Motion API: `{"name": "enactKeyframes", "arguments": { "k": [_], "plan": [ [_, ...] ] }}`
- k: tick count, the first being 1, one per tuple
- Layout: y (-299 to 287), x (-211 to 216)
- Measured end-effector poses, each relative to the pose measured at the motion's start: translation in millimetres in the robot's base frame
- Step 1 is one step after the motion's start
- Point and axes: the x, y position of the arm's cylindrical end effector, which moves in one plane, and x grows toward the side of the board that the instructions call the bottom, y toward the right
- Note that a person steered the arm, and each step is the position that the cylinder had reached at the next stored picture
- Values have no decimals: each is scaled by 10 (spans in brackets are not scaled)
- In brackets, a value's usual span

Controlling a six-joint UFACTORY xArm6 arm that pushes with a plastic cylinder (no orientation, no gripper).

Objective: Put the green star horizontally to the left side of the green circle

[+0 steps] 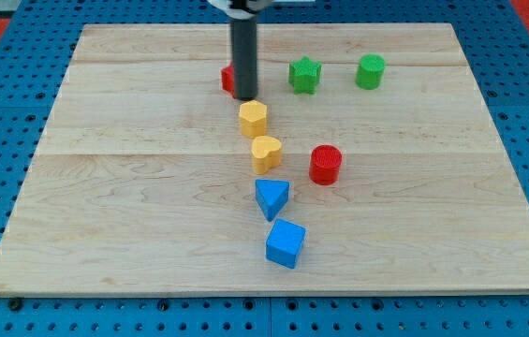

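Rod upright near the top of the bench; my tip down on the wood. The tool is a plain rod, nothing to spread or pinch. A red block, partly hidden, sits right behind the rod on the view's left. Green star lies near the tip on the view's right, level with the green circle and to its left, apart from it. Yellow block just below the tip; second yellow block under that. Red cylinder at centre-right. Blue triangle and blue cube lower down.
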Motion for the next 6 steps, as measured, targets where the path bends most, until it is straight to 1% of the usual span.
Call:
{"name": "enactKeyframes", "arguments": {
  "k": [1, 2, 3, 6],
  "plan": [
    [42, -45],
    [622, 53],
    [1042, 53],
    [1064, 70]
  ]
}}
